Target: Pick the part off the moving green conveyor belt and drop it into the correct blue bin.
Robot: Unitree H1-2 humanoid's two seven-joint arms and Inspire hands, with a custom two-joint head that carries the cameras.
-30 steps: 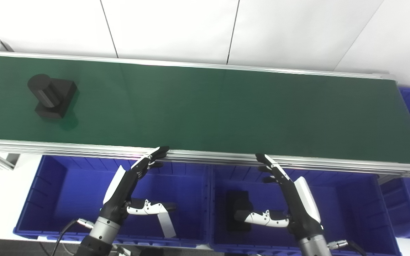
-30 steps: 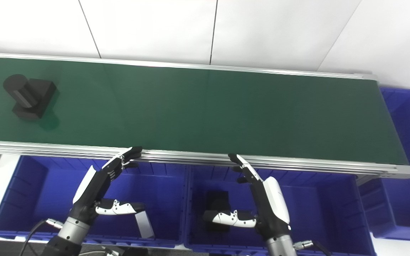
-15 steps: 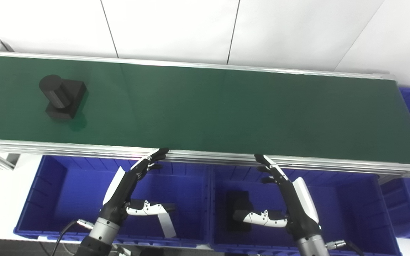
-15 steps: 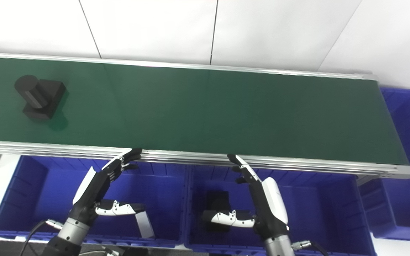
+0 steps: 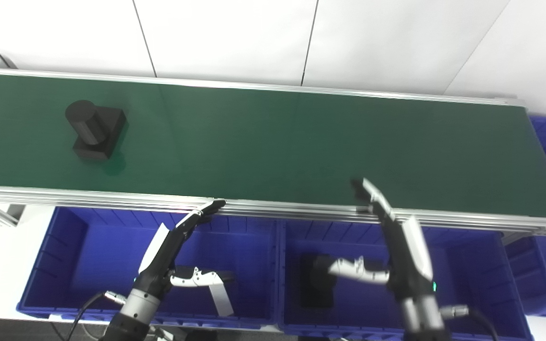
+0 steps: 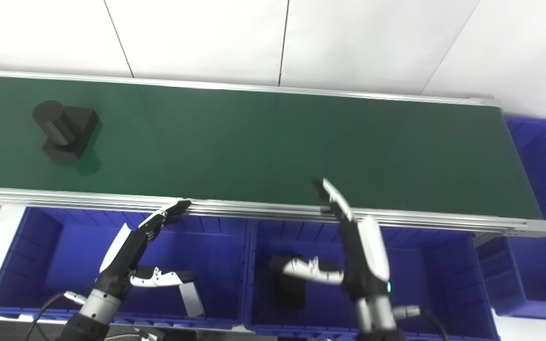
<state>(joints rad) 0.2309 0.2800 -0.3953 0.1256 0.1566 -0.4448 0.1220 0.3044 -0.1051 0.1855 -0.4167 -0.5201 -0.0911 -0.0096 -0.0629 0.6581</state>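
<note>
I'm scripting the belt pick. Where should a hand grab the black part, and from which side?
Grip the black part by its upright round cylinder, coming from above on the near side: it stands proud of the flat square base, which lies low on the green belt.

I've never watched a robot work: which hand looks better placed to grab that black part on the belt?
Probably the left hand. The black part sits at the belt's left end, nearer that open hand. The right hand, also open, is farther along.
</note>
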